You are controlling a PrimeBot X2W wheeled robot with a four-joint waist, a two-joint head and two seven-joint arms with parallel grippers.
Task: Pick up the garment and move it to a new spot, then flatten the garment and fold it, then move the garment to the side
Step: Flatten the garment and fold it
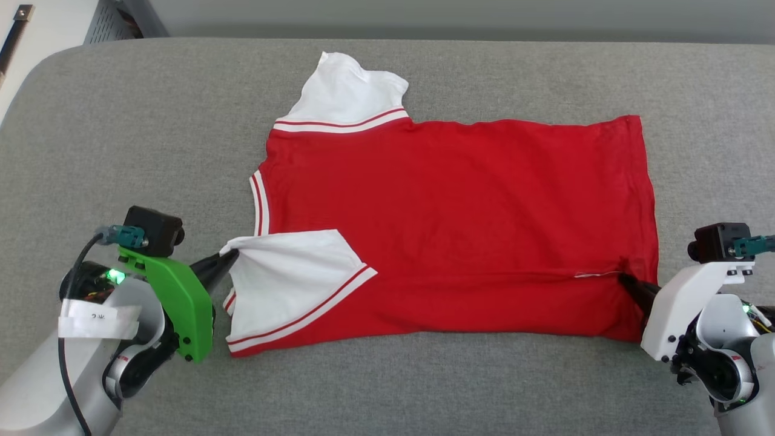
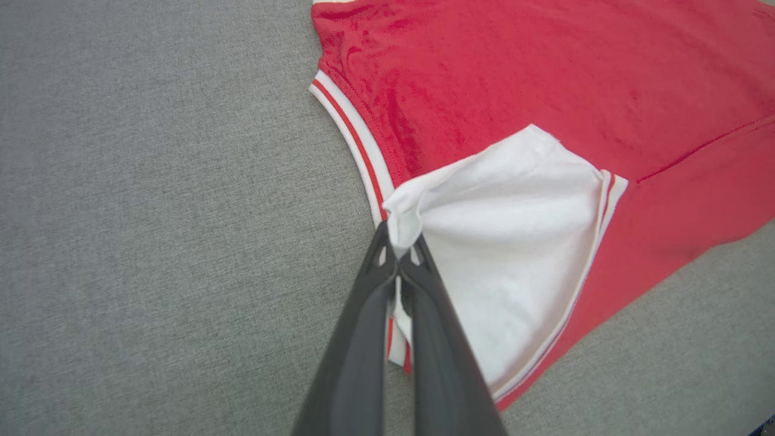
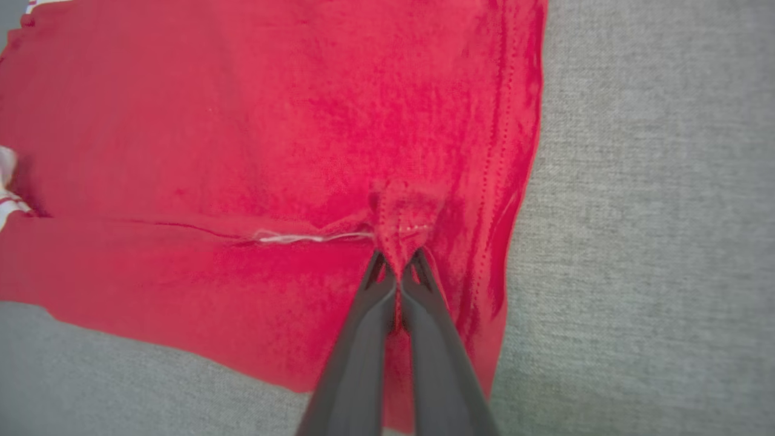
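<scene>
Grey woven cloth covers the surface, which is rounded at its far left corner, with a pale grey strip beyond. The garment lies flat between the grippers. The left gripper is clamped on its white sleeve, and the right gripper is pinched on its red hem.

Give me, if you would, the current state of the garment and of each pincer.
garment, lying on the grey surface, plain red side up, near edge and near sleeve folded over onto the body, far sleeve flat.
left pincer, shut on the garment at the near sleeve's corner.
right pincer, shut on the garment, pinching red cloth by the hem.
</scene>
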